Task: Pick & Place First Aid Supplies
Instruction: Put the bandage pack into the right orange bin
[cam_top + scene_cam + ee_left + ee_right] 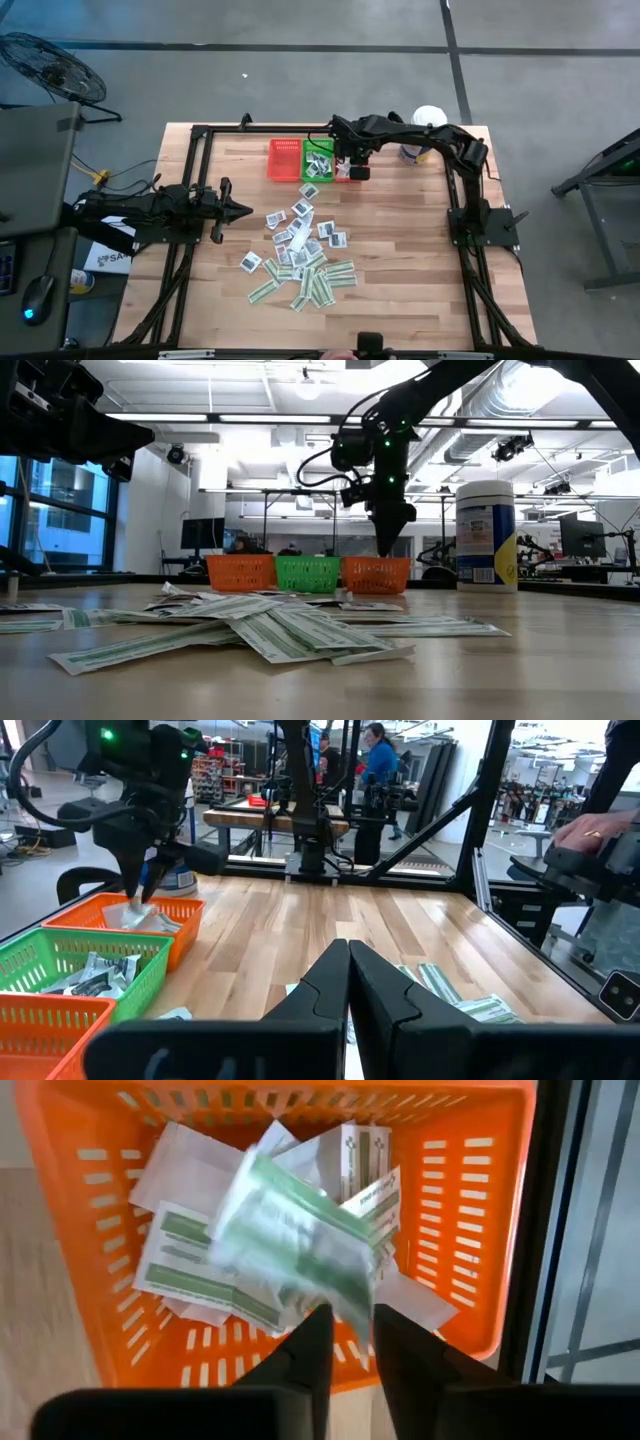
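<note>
Three small mesh baskets stand in a row at the table's far middle: orange, green and orange. My right gripper points down into the right-hand orange basket, its fingers a little apart, with a blurred green-and-white packet at their tips. Other packets lie in that basket. A loose pile of first aid supplies lies flat on the table's middle. My left gripper waits shut and level at the table's left side. My right gripper's fingers stand on either side of the green-and-white packet's lower end. Whether they touch it I cannot tell. They come from above, pointing down into the orange basket. The packet is blurred, just over the packets lying in the basket.
A big white tub with a blue label stands just right of the baskets. A black frame runs around the work area. The wood at the table's right is bare. People show in the room beyond the table.
</note>
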Controlling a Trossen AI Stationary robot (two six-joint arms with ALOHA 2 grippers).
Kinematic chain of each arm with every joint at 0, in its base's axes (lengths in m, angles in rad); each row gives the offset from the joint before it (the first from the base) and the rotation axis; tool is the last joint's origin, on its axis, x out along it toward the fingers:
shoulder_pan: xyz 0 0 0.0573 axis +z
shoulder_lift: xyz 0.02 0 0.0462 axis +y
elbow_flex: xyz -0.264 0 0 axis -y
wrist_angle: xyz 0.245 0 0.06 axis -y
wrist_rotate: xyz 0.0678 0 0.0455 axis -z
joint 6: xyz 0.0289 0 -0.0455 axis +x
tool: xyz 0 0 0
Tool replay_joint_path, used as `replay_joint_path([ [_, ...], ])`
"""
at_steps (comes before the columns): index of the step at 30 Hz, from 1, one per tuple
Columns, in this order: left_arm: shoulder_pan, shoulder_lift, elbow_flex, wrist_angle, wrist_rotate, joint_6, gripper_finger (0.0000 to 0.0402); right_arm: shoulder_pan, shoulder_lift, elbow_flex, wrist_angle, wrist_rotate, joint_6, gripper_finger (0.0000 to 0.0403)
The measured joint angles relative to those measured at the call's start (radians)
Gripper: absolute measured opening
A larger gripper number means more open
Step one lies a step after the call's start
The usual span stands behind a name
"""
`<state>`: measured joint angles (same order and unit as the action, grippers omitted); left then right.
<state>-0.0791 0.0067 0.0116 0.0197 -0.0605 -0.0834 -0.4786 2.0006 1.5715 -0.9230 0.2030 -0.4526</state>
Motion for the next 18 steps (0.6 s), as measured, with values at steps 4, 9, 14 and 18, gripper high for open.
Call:
replay_joint_path([
  [4,0.0,0.0,0.0,0.0,0.0,0.0,0.0001,-0.005,0.0,0.0,0.0,-0.026,0.003,0.0114],
  [9,0.0,0.0,0.0,0.0,0.0,0.0,0.0001,-0.005,-0.02,0.0,0.037,-0.052,0.039,0.0151],
  [14,0.0,0.0,0.0,0.0,0.0,0.0,0.0001,-0.01,-0.044,0.001,0.062,-0.211,0.14,0.0154],
  [18,0.0,0.0,0.0,0.0,0.0,0.0,0.0001,-0.015,-0.043,0.0,0.074,-0.253,0.211,0.0121],
])
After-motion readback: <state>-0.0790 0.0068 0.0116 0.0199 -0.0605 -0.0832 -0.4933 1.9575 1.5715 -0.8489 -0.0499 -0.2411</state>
